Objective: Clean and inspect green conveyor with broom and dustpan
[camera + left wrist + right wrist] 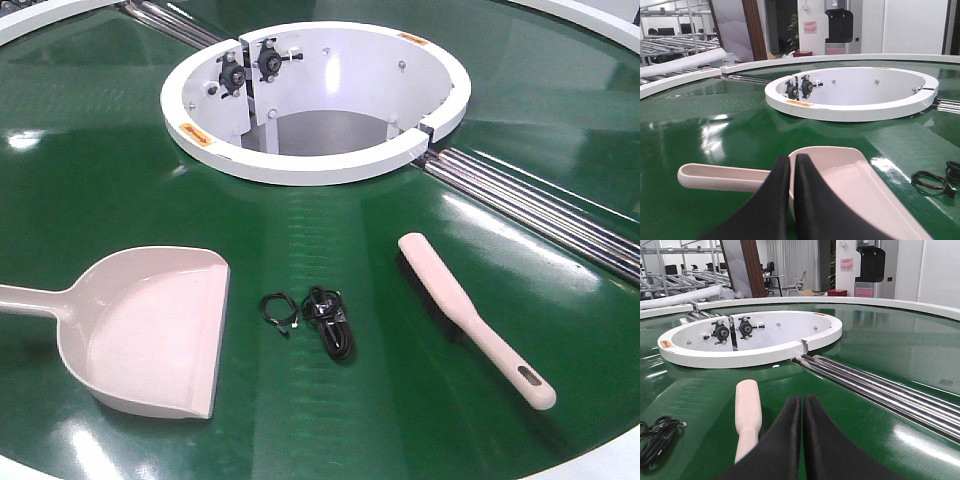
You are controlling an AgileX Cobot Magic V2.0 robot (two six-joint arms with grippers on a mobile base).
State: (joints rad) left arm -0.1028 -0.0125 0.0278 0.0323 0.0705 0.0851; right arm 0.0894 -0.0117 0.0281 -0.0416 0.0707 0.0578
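Green conveyor point(120, 180) has the dustpan point(150, 335) lying left, broom point(470, 315) right, black cable scraps point(325, 320) between them, near the pan lip; neither tool is lifted yet. Left gripper point(792, 159) is pinched closed and empty well above the table, short of the pan, right gripper point(802, 401) closed and empty too, held up away from the broom. I'd open both first, take the pan by its straight handle, broom near the slotted end

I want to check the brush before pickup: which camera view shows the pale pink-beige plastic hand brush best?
The exterior front view: the whole pale pink-beige plastic hand brush lies there, black bristles and slotted handle hole visible. The right wrist view shows only part of its back. The left wrist view misses it.
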